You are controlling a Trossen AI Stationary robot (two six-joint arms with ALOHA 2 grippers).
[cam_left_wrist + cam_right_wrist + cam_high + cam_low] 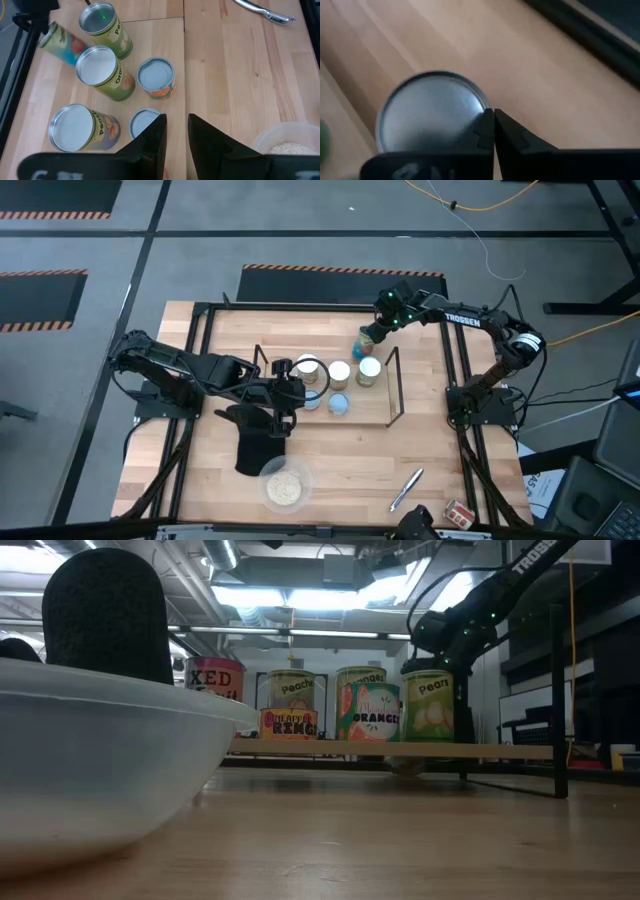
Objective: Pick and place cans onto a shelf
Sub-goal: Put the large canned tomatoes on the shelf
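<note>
At the shelf's (392,385) twelve-o'clock edge, the right gripper (378,330), fingers pinched shut on its rim, holds a can (364,340) tipped off vertical. Six cans stand upright nearby, axes vertical. Left gripper (175,131) hovers narrowly parted at nine o'clock.

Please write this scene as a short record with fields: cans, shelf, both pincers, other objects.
cans: several upright on the shelf; one can tilted beside its far end
left pincer: slightly open, empty, above the near cans
right pincer: shut on the rim of the tilted silver-topped can
other objects: bowl of pale grains, pen, on the table
</note>
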